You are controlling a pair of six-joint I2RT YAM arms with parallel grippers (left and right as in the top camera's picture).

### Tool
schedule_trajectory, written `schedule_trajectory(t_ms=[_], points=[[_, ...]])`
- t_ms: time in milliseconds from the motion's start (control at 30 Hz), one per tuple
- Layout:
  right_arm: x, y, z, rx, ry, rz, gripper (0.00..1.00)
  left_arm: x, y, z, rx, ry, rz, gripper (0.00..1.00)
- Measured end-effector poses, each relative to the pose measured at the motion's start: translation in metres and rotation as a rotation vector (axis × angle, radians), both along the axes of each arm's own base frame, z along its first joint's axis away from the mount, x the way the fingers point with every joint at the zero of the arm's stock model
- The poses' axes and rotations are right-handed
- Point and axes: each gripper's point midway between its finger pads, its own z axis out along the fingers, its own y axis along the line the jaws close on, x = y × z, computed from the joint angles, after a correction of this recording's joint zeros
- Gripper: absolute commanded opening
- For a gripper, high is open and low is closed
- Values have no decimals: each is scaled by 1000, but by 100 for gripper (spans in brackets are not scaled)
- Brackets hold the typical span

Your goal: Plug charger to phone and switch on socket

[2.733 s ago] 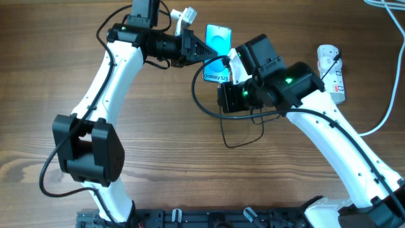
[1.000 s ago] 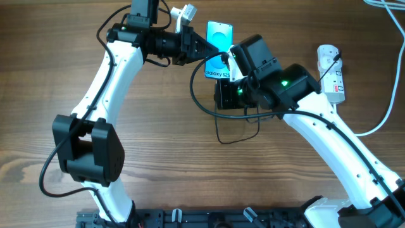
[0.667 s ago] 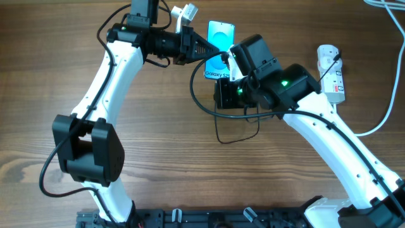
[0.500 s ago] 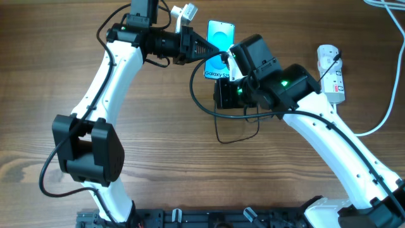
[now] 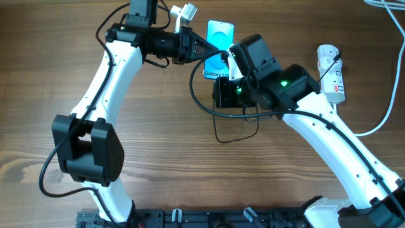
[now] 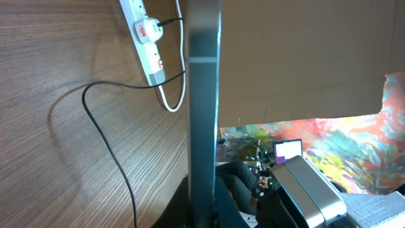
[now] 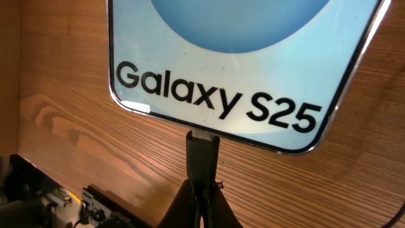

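Observation:
The phone (image 5: 219,39) is held above the table, screen up. My left gripper (image 5: 204,49) is shut on its left edge. In the left wrist view the phone (image 6: 202,95) stands edge-on between my fingers (image 6: 190,212). My right gripper (image 5: 219,84) is shut on the charger's black connector (image 7: 202,152). The connector's tip meets the middle of the phone's bottom edge (image 7: 215,130); how deep it sits is hidden. The charger cable (image 5: 235,132) loops below the right gripper (image 7: 202,199). The white socket (image 5: 331,73) lies at the far right with a white plug in it, and it also shows in the left wrist view (image 6: 149,44).
A thick white cord (image 5: 387,107) runs along the table's right side from the socket. The thin black cable (image 6: 107,139) trails over the wood toward the socket. The robot bases and a black rail (image 5: 190,218) sit at the front edge.
My right gripper has moved slightly up and left with the connector, at the phone's bottom edge; the cable loop followed. Over the last second almost nothing has moved. The left arm holds still.

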Motion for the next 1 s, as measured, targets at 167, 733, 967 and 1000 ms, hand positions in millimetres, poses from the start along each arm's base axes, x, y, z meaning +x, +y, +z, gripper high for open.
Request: schedule_trajectory(t_ms=[167,733,967,1000], points=[[0,2,0,4,-2,2,4,-1,3,-3,15,2,3,4],[4,5,2,38,-9,6,4,1,10,-10,56,45,37,4],[8,11,6,67,-27,11,4,3,18,-11,74,80,66,4],[9,11,6,69,-29,12,4,3,18,-11,74,79,67,4]])
